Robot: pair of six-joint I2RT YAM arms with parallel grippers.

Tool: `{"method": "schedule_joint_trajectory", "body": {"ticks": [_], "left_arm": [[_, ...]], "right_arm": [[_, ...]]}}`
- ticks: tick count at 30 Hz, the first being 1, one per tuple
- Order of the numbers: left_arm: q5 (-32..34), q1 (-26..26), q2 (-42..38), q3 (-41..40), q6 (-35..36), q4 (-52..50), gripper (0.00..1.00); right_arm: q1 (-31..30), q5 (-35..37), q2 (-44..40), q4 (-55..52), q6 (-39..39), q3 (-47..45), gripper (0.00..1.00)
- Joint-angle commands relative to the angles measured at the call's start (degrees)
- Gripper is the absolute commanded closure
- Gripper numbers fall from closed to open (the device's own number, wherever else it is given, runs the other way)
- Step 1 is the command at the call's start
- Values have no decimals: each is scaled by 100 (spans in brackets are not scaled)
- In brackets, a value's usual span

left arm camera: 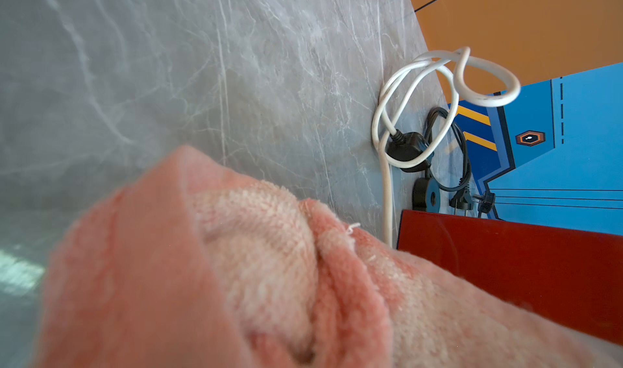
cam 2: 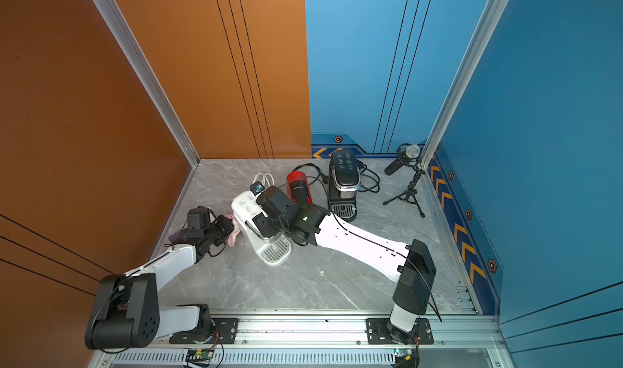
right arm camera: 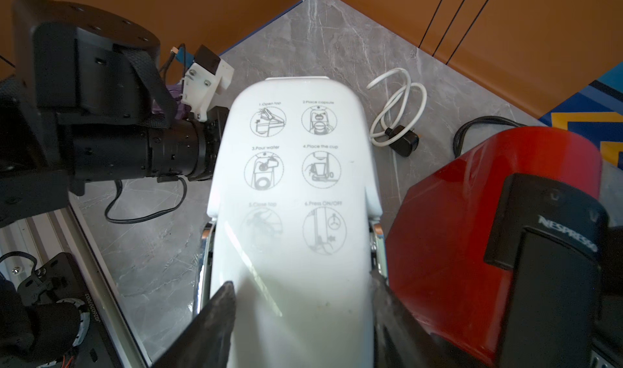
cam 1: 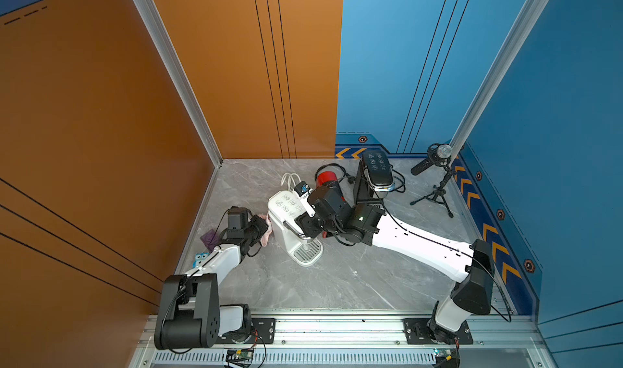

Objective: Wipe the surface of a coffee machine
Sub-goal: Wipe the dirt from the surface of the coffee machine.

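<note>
The left gripper [cam 1: 262, 227] pinches a bunched pink cloth [left arm camera: 269, 265] against the side of the white coffee machine [right arm camera: 293, 181]. The right gripper [right arm camera: 301, 283] has its jaws spread either side of the lid, though I cannot tell if they press it. Wiping seems barely begun, with lid and front likely left; only the top views show cloth meeting machine, and only the right wrist view shows up close the lid's pictograms and the red Nespresso machine [right arm camera: 472, 231] just outside the jaws.

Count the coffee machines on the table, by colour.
white coffee machine: 1
red coffee machine: 1
black coffee machine: 1
Total: 3
</note>
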State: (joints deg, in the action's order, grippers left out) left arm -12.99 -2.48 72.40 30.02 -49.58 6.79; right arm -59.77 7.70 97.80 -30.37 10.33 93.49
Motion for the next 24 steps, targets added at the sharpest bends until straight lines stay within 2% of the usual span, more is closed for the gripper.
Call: {"method": "schedule_joint_trajectory", "body": {"ticks": [1, 5, 8, 13, 17, 19, 24], "left_arm": [[436, 98, -1133, 329, 283, -1331, 100], [919, 91, -2523, 445, 398, -2517, 100], [891, 138, -3278, 509, 315, -2975, 100], [573, 424, -3996, 740, 137, -3481, 100], [847, 1004, -4316, 520, -14, -3457, 100], [1113, 1274, -4327, 514, 199, -3456, 100], [1247, 1594, -3729, 448, 580, -3265, 100]], "right_arm": [[132, 68, -217, -496, -18, -6, 35], [215, -74, -160, -496, -40, 131, 34], [284, -102, 12, -512, -89, 267, 34], [347, -67, 258, -536, -139, 448, 34], [412, 16, 424, -532, -208, 454, 34], [464, -53, 487, -531, -246, 457, 34], [519, -237, 712, -540, -228, 547, 37]]}}
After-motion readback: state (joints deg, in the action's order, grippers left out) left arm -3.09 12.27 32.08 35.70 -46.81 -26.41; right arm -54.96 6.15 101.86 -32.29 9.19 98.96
